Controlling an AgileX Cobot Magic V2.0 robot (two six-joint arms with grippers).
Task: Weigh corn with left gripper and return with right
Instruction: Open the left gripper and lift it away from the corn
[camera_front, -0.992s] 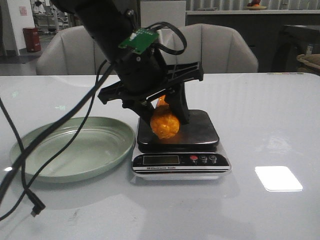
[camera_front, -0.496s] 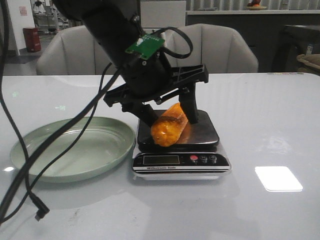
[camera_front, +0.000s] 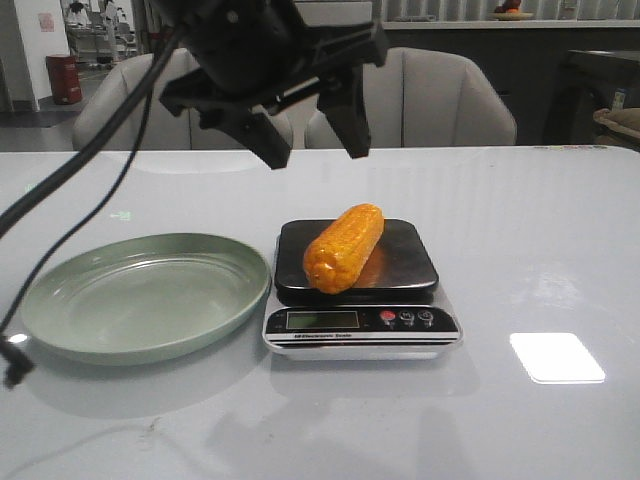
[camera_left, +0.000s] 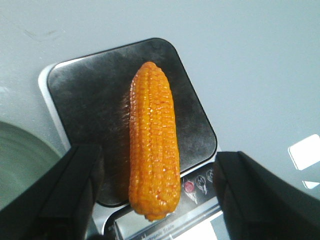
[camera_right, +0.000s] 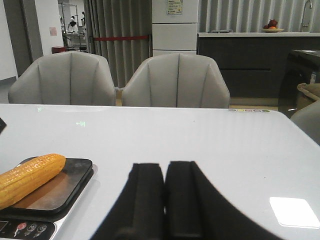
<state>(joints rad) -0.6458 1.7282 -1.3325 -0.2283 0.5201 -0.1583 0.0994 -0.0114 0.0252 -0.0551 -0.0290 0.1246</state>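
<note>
The corn (camera_front: 344, 247) is an orange-yellow cob that lies slantwise on the scale's black platform (camera_front: 400, 262), free of any grip. The left gripper (camera_front: 315, 153) hangs open well above it, its two black fingers spread wide and empty. From the left wrist view the corn (camera_left: 153, 137) lies between and beyond the two spread fingers (camera_left: 70, 192). The right gripper (camera_right: 165, 165) is shut with nothing between its fingers, well above the table to the right of the scale; it does not show in the front view. The corn (camera_right: 27, 177) sits to its side on the scale.
A pale green plate (camera_front: 60, 305) rests left of the scale. The scale's display and buttons (camera_front: 405, 318) face the front edge. Black cables (camera_front: 80, 185) trail from the left arm down to the table. Grey chairs (camera_front: 440, 95) stand behind the table.
The left gripper has let go of the corn and risen well above the scale, fingers still spread. The corn now lies alone on the platform.
</note>
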